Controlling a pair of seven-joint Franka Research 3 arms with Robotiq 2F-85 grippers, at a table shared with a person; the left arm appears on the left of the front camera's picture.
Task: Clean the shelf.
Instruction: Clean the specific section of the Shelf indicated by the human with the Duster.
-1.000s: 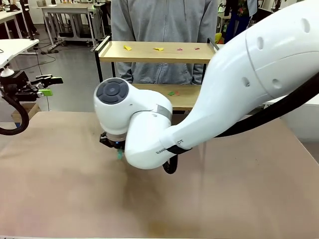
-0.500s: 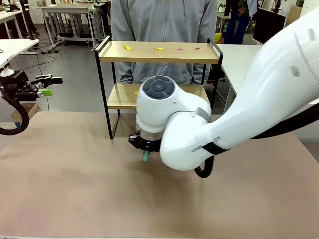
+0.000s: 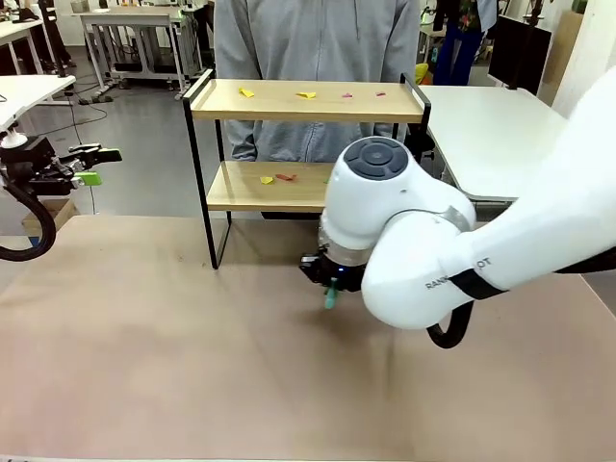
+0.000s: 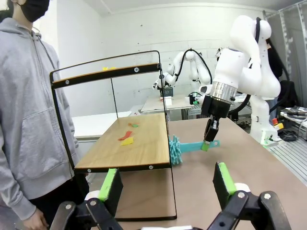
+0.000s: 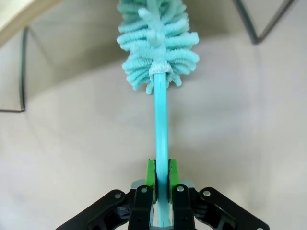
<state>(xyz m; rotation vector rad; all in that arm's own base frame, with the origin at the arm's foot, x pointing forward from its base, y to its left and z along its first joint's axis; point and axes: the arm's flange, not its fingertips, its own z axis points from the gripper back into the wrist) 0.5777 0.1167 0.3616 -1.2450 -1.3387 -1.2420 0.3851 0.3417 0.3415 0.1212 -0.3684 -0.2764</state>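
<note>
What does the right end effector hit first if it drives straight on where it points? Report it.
Most likely the brown table top: the right end effector, shut on the handle of the teal duster, points down at it. The gap beneath is hard to judge.

Our right arm (image 3: 500, 221) reaches in from the right side to the middle of the bench. Its wrist (image 3: 371, 207) is bent so that the right jaws point down, low over the bench top. They are clamped tight on the thin handle of a teal duster (image 5: 161, 139), with green pads (image 5: 150, 175) pressing on either side. Our left arm (image 3: 29, 168) hangs beyond the bench's left edge, held level. The left jaws are spread wide, fingers (image 4: 223, 179) well apart.
</note>
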